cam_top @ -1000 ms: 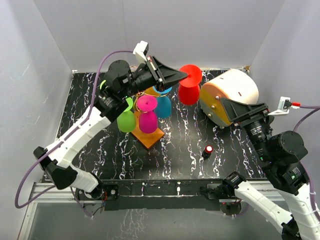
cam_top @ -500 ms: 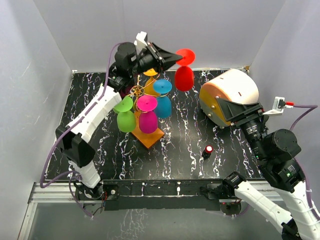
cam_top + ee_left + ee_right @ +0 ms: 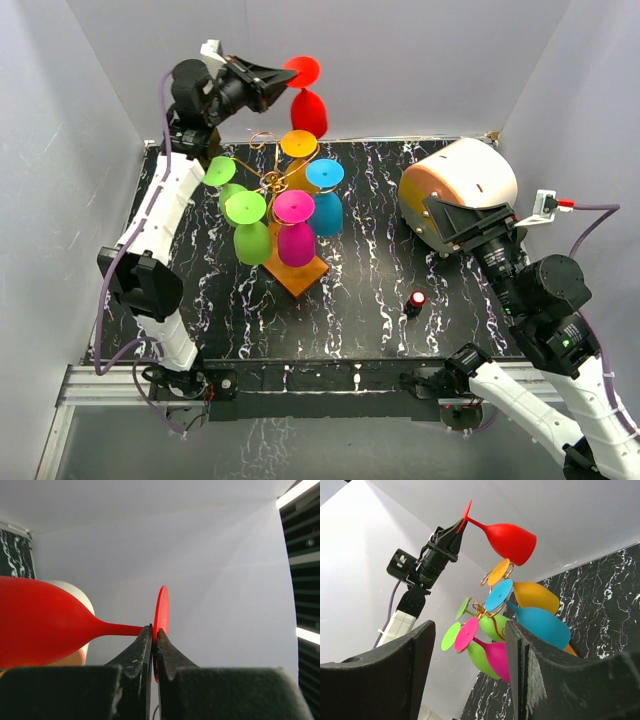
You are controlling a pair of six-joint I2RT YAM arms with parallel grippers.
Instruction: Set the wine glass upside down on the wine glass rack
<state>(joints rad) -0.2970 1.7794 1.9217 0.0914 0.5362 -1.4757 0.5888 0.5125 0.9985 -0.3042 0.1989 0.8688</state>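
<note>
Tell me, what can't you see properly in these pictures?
- Red glass: in the left wrist view its bowl is cut off by the left edge.
- Rack: in the top view the hanging glasses cover most of its base. It is out of frame in the left wrist view.
- Small red-topped thing: in the top view it is too small to identify.

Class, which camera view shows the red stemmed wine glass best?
The right wrist view: the red stemmed wine glass, pinched by the left hand, shows whole, foot to bowl. The top external view shows it small, from above; the left wrist view cuts off its bowl.
</note>
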